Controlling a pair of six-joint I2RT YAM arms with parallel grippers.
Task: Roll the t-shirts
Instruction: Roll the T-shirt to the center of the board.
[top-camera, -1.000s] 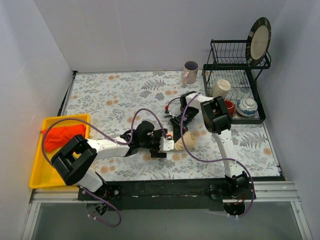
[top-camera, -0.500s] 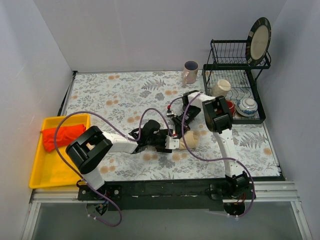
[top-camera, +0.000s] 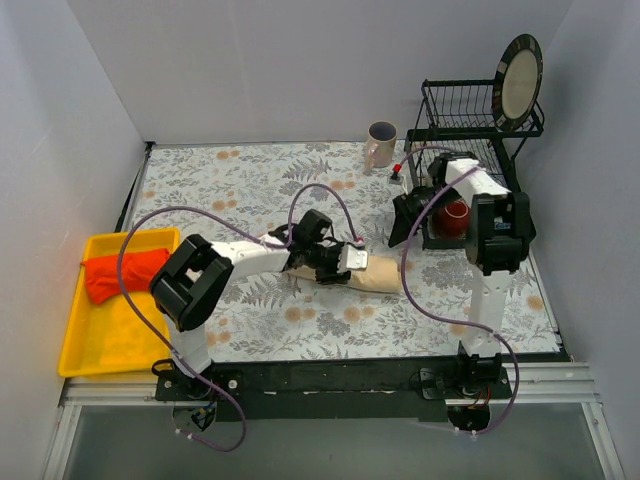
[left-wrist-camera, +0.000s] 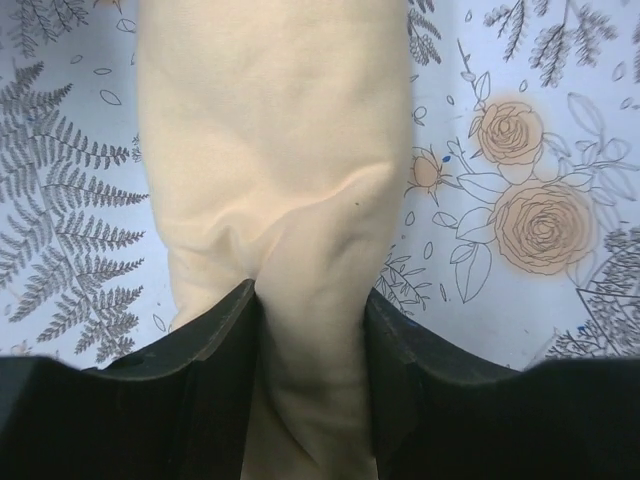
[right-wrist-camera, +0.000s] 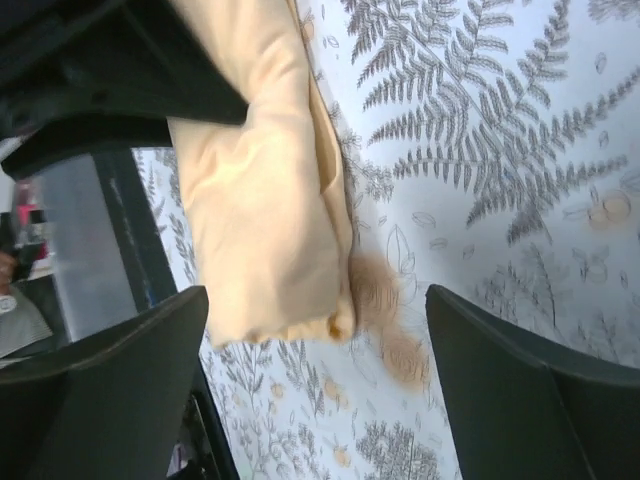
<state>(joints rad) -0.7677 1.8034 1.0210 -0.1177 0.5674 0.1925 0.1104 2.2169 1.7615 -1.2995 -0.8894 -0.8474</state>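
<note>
Cream t-shirt (top-camera: 380, 278) lies rolled into a log mid-table (top-camera: 200, 190). Left gripper (left-wrist-camera: 312, 300) is clamped on the middle of it. Right gripper (right-wrist-camera: 315, 300) is spread wide, empty, clear of the roll. Red-orange t-shirt (top-camera: 125, 272) sits bunched in yellow tray (top-camera: 90, 355), probably next to roll.

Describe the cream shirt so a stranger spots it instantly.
Near the middle of the floral tablecloth lies the cream t-shirt, rolled into a short log, the left claw pinching its middle. The only other shirt is red-orange, in the yellow tray.
</note>
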